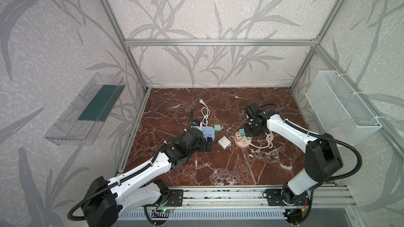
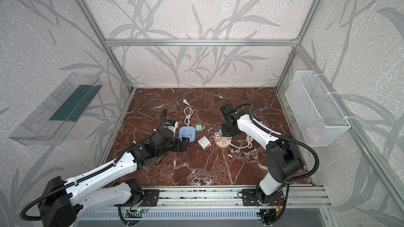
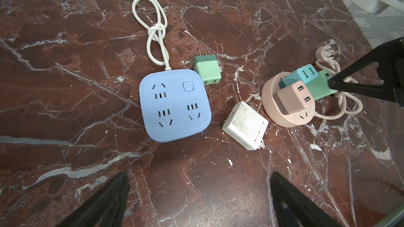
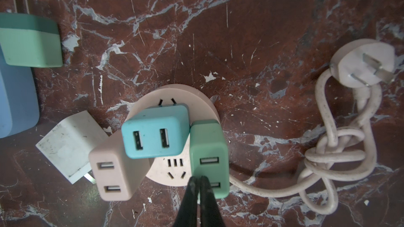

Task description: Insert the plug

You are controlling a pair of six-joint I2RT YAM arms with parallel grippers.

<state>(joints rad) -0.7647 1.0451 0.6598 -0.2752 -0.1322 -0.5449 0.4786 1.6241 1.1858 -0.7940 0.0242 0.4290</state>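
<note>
round matte pink plastic socket hub (image 4: 181, 93) holds boxy green plastic plug (image 4: 207, 147); right gripper (image 4: 197, 179) vertical, pressed together atop plug; left gripper (image 3: 199, 175) spread, left of hub

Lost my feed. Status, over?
Left end effector open, empty. Right end effector shut, tips on green plug in pink socket. White plug beside socket.

Left hand (image 3: 199, 174) spread wide, right hand (image 4: 197, 179) closed tight, pointing down

Blue socket block (image 4: 15, 101) cut off at edge; basket (image 1: 341, 101) contents unclear.
</note>
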